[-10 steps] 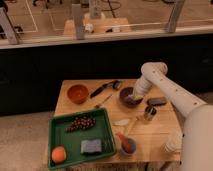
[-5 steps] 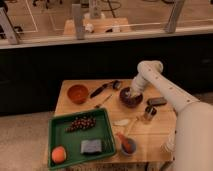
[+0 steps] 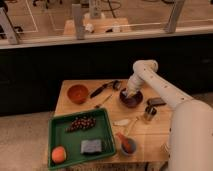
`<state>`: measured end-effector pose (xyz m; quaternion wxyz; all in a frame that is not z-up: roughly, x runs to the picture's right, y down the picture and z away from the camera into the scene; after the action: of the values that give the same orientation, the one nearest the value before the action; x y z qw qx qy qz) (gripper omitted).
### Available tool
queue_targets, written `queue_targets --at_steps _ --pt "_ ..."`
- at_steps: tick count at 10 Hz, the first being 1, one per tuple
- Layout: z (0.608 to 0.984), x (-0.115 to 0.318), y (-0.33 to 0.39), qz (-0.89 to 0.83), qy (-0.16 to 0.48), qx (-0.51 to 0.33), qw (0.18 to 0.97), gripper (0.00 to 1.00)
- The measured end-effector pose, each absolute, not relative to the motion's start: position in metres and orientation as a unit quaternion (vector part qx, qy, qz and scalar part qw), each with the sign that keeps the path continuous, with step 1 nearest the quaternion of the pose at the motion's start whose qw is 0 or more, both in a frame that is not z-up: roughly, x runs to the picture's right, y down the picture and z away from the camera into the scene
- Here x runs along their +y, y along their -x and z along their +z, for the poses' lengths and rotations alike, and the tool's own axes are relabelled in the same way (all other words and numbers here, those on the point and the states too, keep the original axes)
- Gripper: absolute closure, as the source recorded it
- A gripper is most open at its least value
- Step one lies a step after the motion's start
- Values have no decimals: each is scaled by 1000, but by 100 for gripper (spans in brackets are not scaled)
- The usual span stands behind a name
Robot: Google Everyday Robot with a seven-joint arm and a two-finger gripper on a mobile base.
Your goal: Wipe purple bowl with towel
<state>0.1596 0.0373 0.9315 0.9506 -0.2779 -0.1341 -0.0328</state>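
Hand (image 3: 128,93) sits down inside the purple bowl (image 3: 131,99), at the far-left part of its rim, arm reaching in from the right. Jaws nearly closed. Towel not separately visible; a pale patch at the hand's tip may be it, but whether the hand actually holds cloth cannot be told from this view.

Risks, as judged:
- Bowl is free-standing on the desk (image 3: 67,104). A sideways wiping stroke with too much downward press could drag or tip it instead of rubbing it.
- If the cloth is only pinched at an edge, it may bunch or slip out, leaving bare fingers scraping the bowl.
- Pushing the bowl away from the hand's near side would send it toward the dark grey block (image 3: 156,101) and the small cup (image 3: 148,113), both just right of and nearer than the hand.

Surroundings:
- Black-handled utensil (image 3: 101,90) lies just left of the hand, its head near the bowl's far-left rim; closest obstacle to a leftward stroke.
- Orange bowl (image 3: 78,93) further left, well apart.
- Green tray (image 3: 56,134) nearer and to the left, holding grapes (image 3: 81,123), an orange fruit (image 3: 59,154) and a blue-grey pad (image 3: 90,146); clear of the work.
- Blue-grey cup (image 3: 127,145) with something reddish in it, nearer than the hand, well apart.
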Motion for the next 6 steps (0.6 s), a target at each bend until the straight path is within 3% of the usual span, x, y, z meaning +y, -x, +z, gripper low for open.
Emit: queue_targets --at_steps 6 --pt "892 61 -146 -67 294 -156 940 94"
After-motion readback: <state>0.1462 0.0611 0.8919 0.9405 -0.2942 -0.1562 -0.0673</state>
